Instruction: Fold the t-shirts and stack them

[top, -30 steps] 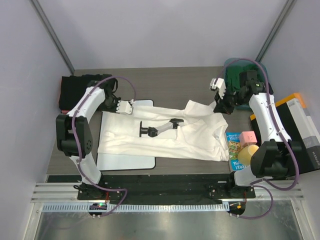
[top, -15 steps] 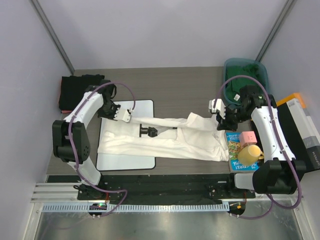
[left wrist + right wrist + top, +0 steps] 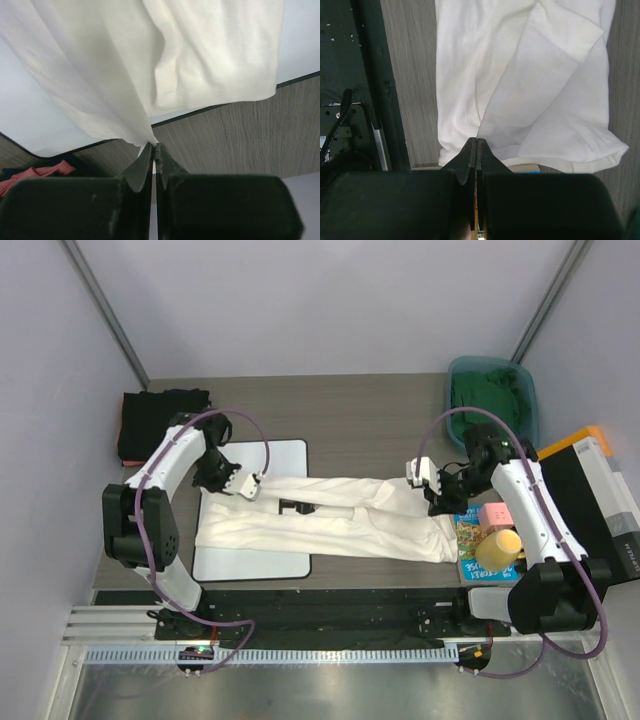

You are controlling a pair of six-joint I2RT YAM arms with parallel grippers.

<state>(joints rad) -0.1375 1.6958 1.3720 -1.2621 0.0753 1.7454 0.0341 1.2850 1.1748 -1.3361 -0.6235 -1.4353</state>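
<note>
A white t-shirt [image 3: 340,525] with a small black marking [image 3: 297,506] lies lengthwise across the white board [image 3: 285,452] and the table, its far edge lifted and drawn over itself. My left gripper [image 3: 250,485] is shut on the shirt's far left edge; in the left wrist view [image 3: 155,146] the cloth [image 3: 200,60] hangs from the closed tips. My right gripper [image 3: 425,487] is shut on the far right edge, and the right wrist view [image 3: 476,141] shows the folded cloth [image 3: 530,75] at its tips. Black shirts [image 3: 160,420] are piled at the far left. A green shirt [image 3: 490,400] lies in a bin.
The teal bin [image 3: 527,390] stands at the far right corner. A blue book [image 3: 468,530], a pink cube [image 3: 495,515], a yellow object [image 3: 497,545] and a black and orange box [image 3: 600,490] crowd the right side. Pinkish-red cloth [image 3: 30,175] shows in the left wrist view.
Both grippers have moved toward the near edge with the shirt's far edge, folding it over itself into a narrower strip. The black marking is now mostly covered.
</note>
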